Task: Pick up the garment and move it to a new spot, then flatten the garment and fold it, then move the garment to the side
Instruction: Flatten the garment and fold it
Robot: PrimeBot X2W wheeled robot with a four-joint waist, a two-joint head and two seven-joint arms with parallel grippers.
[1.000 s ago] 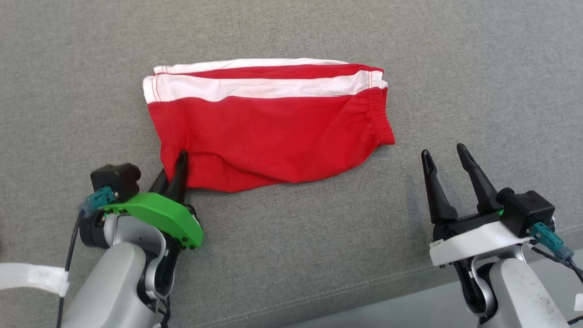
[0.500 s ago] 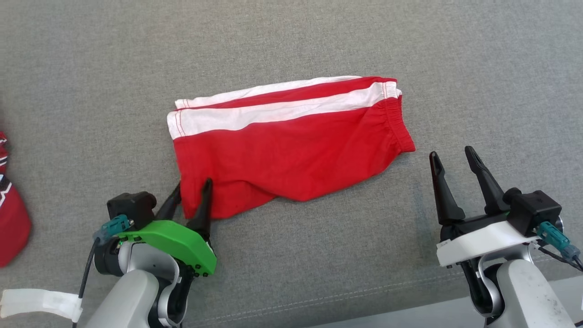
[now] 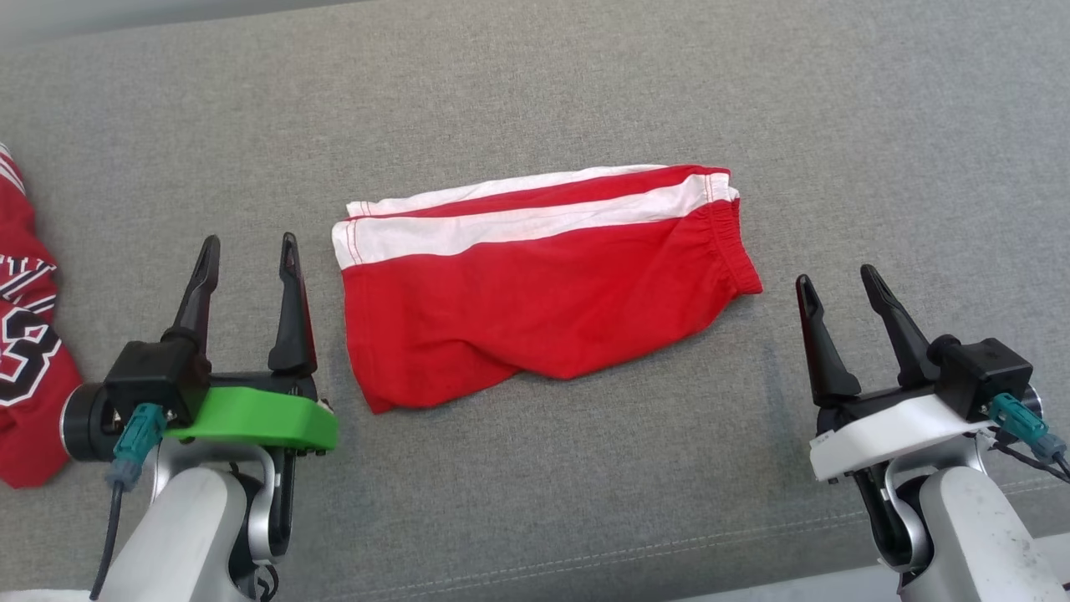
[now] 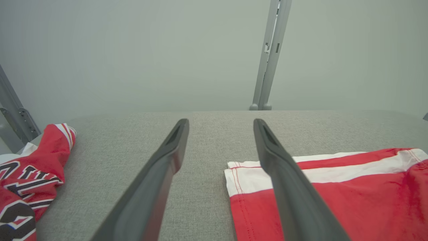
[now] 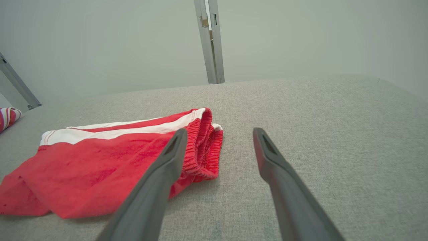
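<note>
left end effector [image 3: 249, 241] withdrawn from garment [image 3: 535, 309], spread wide

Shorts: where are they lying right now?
In the head view the shorts lie flat on the grey cushion, between the left gripper and the right gripper, touching neither.

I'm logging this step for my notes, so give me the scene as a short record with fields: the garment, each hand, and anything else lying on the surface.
garment: red shorts with white stripes, folded, lying flat
surface: grey fabric
left hand: open, empty, beside the shorts' hem end, not touching
right hand: open, empty, beside the waistband end, not touching
other item: red jersey with black and white lettering, bunched at the left edge
task stage: shorts look folded; neither hand holds them
</note>
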